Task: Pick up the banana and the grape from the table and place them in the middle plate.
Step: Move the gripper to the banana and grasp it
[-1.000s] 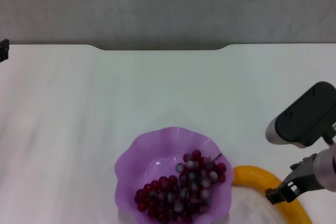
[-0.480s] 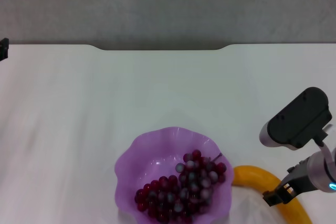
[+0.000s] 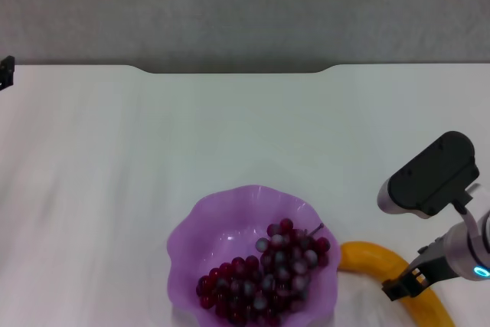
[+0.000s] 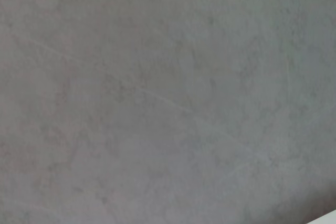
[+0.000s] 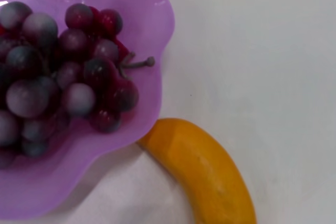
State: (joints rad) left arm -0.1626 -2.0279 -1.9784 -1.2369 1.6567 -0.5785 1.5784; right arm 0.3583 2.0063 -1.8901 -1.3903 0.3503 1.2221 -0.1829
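The scene is evenly and softly lit. Only a faint shadow is cast beside the banana (image 5: pixel 202 169) and under the plate (image 5: pixel 152 19). The nearest grapes (image 5: pixel 58 77) are rendered slightly soft, without glare.

The right arm (image 3: pixel 440 212) is showing a rounded, matte black housing capped at one end by a pale grey collar. Below it a silver-grey cylindrical segment is glowing with a small blue light. A thin pale cable is looping beside it. The right gripper (image 3: pixel 403 287) is ending in angular black parts with tiny pale markings.
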